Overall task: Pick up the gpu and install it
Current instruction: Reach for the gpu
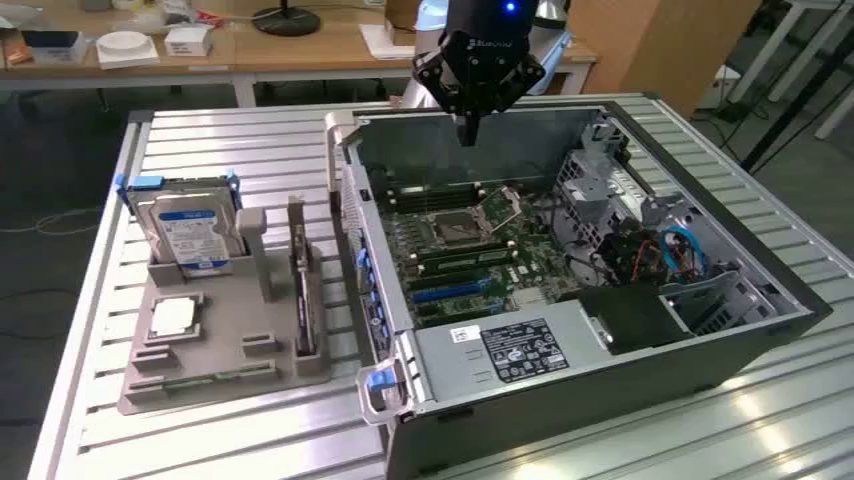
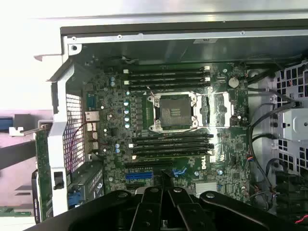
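Tool [image 1: 469, 130] over case [image 1: 561, 400], slatted table [image 1: 227, 140], desks [image 1: 267, 55] behind

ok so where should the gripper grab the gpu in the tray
Probably its upper long edge, near the middle, from straight above, pinching the two flat faces. The gpu stands on edge in a narrow slot of the grey tray, so only that top edge is free.
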`<state>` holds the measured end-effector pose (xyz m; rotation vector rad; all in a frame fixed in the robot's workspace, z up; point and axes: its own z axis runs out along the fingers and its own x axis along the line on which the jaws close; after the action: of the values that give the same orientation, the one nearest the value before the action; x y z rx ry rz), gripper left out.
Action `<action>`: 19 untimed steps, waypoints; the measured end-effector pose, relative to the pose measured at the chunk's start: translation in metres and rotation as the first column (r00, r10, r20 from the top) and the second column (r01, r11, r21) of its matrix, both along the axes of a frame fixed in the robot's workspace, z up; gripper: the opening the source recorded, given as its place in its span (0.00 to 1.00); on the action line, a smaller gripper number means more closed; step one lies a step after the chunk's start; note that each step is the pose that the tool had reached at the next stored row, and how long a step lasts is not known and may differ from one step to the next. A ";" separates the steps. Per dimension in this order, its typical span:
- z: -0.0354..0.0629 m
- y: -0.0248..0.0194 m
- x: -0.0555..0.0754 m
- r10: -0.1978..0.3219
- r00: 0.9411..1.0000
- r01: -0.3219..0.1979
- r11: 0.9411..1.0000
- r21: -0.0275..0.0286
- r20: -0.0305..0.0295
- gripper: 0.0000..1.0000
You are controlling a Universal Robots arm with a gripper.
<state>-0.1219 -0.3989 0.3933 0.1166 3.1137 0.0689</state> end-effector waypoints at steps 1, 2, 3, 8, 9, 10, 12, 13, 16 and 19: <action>0.0000 0.0000 0.000 0.000 1.000 0.000 1.000 0.000 0.000 0.11; 0.0000 0.0000 0.000 0.000 1.000 0.000 1.000 0.000 0.000 0.11; 0.0000 0.0000 0.000 0.000 1.000 0.000 1.000 0.000 0.000 0.11; 0.0000 0.0000 -0.001 0.000 1.000 0.000 1.000 0.000 0.000 0.11; 0.0000 0.0000 -0.002 0.000 1.000 0.000 1.000 0.000 0.000 0.11; 0.0000 0.0000 -0.002 0.000 1.000 0.000 1.000 0.000 0.000 0.11; -0.0001 0.0000 -0.004 0.000 1.000 0.000 1.000 0.000 0.000 0.11; -0.0001 0.0000 -0.004 0.000 1.000 0.000 1.000 0.000 0.000 0.11; -0.0001 0.0000 -0.005 0.000 1.000 0.000 1.000 0.000 0.000 0.11; -0.0002 -0.0001 -0.007 0.000 1.000 0.000 1.000 0.000 0.000 0.11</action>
<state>-0.1292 -0.3990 0.3931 0.1167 3.1140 0.0686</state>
